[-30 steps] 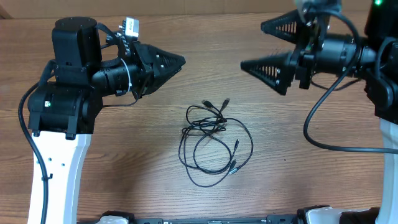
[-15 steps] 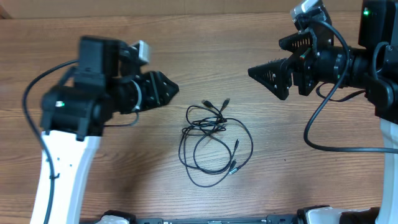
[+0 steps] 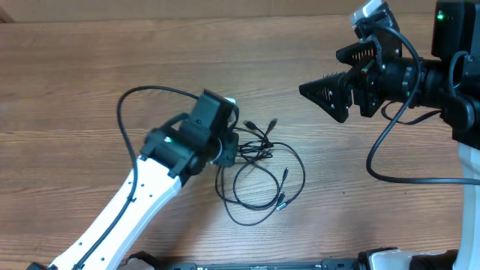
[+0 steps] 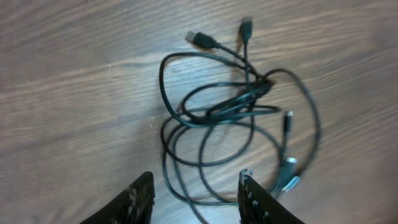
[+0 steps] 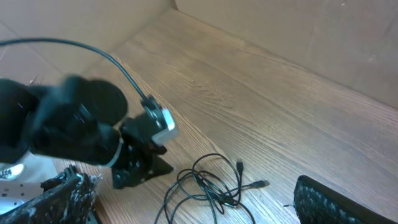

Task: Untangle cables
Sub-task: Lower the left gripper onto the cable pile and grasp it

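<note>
Hovering left gripper: low over the left part of the tangle, mid-table; jaws parted, nothing between them; cord loops pass under the gap beside its fingers; the tips do not touch the wood, though the wrist hides them from overhead.
Cables: thin black cords in one loose heap, flat on the wood, just right of the left gripper; a denser crossing sits near the top of the heap; wide loops spread below and to the right.
Plugs: two ends stick out free at the top; smaller ones lie at the right edge, blurred in the wrist view, probably inside the outer loop.
Handling: light, limp, slim; a pinch would likely drag the whole heap rather than one strand; the cords lie flush, so fingers must come right down to the wood; smooth enough to slip from a loose pinch.
Where to grip: a free plug end, or the strand just behind it, being thicker and stiffer; not the crossing, where a pinch would take several cords at once.
Right gripper: well apart, up and right of the heap, pointing toward it; fingers spread, holding nothing; placed, I judge, to take an opposite end.
</note>
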`<state>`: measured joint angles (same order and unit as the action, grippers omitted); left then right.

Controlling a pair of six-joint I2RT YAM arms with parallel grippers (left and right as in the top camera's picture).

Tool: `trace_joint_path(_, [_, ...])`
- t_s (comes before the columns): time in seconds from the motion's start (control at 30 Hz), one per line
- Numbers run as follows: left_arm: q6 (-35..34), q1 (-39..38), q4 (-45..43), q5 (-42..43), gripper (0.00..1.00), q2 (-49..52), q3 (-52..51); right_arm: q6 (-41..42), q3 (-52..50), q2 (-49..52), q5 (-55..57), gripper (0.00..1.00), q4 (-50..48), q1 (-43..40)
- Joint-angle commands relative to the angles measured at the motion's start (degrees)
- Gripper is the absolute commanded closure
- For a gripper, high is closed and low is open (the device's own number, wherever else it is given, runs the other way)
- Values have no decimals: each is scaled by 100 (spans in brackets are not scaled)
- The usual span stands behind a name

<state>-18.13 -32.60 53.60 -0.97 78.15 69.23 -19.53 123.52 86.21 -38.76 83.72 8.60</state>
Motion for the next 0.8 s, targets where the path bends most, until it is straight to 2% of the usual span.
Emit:
trace_joint_path(0.0, [533, -146, -299, -411, 56, 94, -380, 2, 28, -22, -48, 0, 11, -22])
trace_joint_path(0.27, [1056, -205, -1001, -387, 59, 540, -988, 0, 28, -22, -48, 0, 94, -22])
trace_joint_path(0.37, [1287, -205, -1333, -310, 50, 863, -994, 0, 28, -22, -48, 0, 94, -22])
trace_joint_path(0.47, [1738, -208, -1572, 330, 41, 1202, -994, 0, 28, -22, -46, 0, 138, -22])
trace_joint_path(0.57, [1862, -210, -1698, 595, 39, 1478, -994, -2, 28, -22, -26, 0, 181, -22])
trace_joint_path(0.6, [1897, -210, -1731, 592, 41, 1547, -994, -2, 28, -22, -26, 0, 181, -22])
trace_joint_path(0.63, [2002, -210, -1759, 592, 49, 1626, -994, -2, 28, -22, -26, 0, 181, -22])
trace_joint_path(0.67, [2092, -210, -1792, 590, 66, 1694, -994, -2, 28, -22, -26, 0, 179, -22])
trace_joint_path(0.73, [2140, -212, -1845, 595, 75, 1801, -994, -2, 28, -22, -26, 0, 179, -22])
trace_joint_path(0.77, [2138, -223, -1875, 595, 75, 1851, -994, -2, 28, -22, -26, 0, 179, -22])
